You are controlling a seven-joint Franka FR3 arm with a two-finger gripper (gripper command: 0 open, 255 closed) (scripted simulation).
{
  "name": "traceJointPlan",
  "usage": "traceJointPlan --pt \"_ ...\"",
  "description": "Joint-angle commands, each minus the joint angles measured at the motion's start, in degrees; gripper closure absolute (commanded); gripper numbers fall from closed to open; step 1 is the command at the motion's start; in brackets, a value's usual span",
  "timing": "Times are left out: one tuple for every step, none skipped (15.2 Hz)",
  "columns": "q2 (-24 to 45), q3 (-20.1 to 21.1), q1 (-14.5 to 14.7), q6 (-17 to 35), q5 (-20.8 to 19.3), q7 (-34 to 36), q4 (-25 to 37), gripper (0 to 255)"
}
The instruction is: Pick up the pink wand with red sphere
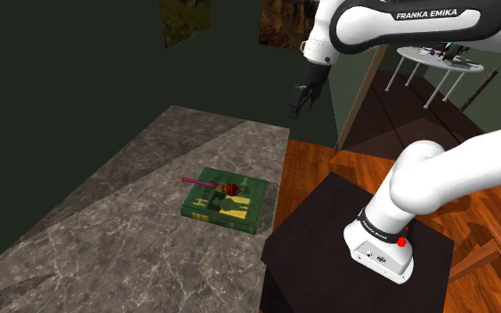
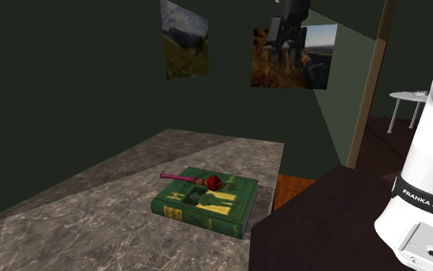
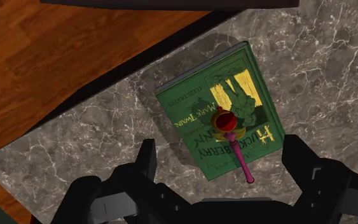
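1. End effector (image 1: 303,96) hangs high above the desk, fingers spread wide, holding nothing.
2. Slim pink wand with red sphere head (image 3: 233,143) lies flat on a green hardcover book (image 3: 196,102); handle tip seems to overhang the cover.
3. Approach step: descend, turn the fingers across the shaft just behind the sphere, and stop short of the cover.
4. Grey marbled desk (image 1: 106,240); orange wood floor (image 1: 315,164); dark green walls, dim light.

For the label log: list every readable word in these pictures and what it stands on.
"FRANKA EMIKA": on the upper link of the white arm.
"MARK TWAIN": on the cover of the green book.
"HUCKLEBERRY": same cover; the pink wand hides part of the next word.
Other small print on the cover: too small to read.
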Motion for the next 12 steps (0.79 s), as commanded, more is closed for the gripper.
traceJointPlan --pt "2.32 -0.06 0.64 5.04 0.30 -1.28 -2.09 0" --pt "3.83 -0.11 0.96 7.37 0.46 -1.94 -2.73 0" --pt "5.43 -0.17 1.30 9.71 0.64 -2.62 -3.27 0" --pt "7.12 -0.22 1.64 12.04 0.84 -3.31 -3.72 0" --pt "8.89 -0.26 1.97 14.36 1.07 -4.02 -4.07 0" --pt "10.75 -0.33 2.35 16.67 1.30 -4.73 -4.33 0" --pt "12.68 -0.40 2.73 18.96 1.57 -5.46 -4.50 0" --pt "14.68 -0.46 3.12 21.23 1.86 -6.21 -4.57 0" --pt "16.75 -0.51 3.51 23.46 2.20 -6.98 -4.55 0" --pt "18.87 -0.57 3.91 25.65 2.56 -7.78 -4.43 0" --pt "21.05 -0.62 4.31 27.80 2.96 -8.61 -4.22 0" --pt "23.28 -0.67 4.72 29.90 3.41 -9.47 -3.91 0"
